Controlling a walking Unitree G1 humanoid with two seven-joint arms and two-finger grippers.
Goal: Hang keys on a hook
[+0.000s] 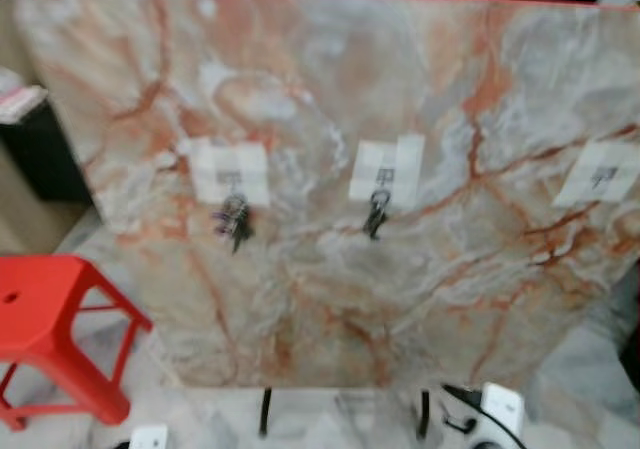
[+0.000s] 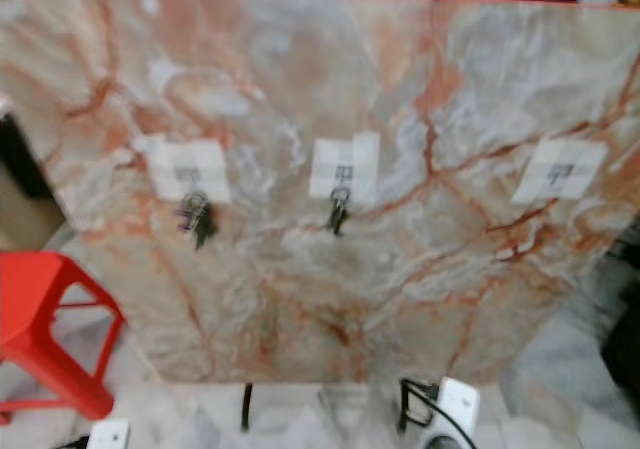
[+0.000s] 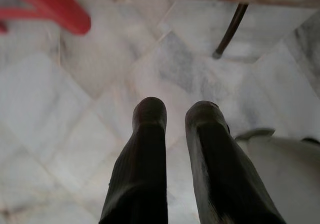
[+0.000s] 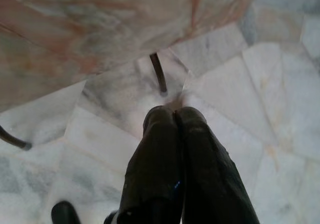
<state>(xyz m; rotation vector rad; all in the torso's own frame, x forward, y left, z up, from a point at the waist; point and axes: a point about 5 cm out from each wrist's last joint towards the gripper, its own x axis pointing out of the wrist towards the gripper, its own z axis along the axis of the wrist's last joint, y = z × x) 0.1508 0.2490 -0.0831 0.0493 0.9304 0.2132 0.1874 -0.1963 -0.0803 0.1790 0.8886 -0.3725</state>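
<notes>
Progress: two bunches of keys already hang on the marble board (image 1: 330, 299); the left keys (image 1: 235, 219) dangle from the left hook (image 1: 231, 179) and the middle keys (image 1: 377, 212) from the middle hook (image 1: 386, 176)
Left to do: the right hook (image 1: 604, 177) carries nothing; no further keys are visible in either tool, and the work with the keys is still to come
Left tool (image 3: 175, 115): hangs low over the floor, its two black fingers slightly spread with a narrow gap between the tips, holding nothing
Right tool (image 4: 173, 115): hangs low near a thin black leg (image 4: 159, 74) of the board's stand, fingers pressed together, nothing between them
Board: a large slab with a polished marble pattern, grey-white with rust-orange veins, red along its top edge, leaning back on thin dark metal legs
Hooks: small dark metal hooks, each on a pale square adhesive pad stuck to the slab
Keys: dark metal; the left bunch is bulkier and tangled, the middle one slimmer on a ring; the view is too blurred for finer detail
Floor (image 3: 100, 134): pale grey-white marble tiles, smooth and glossy
Beside the board: a red plastic stool (image 1: 55, 319) with a flat seat and splayed legs, on the robot's left
</notes>
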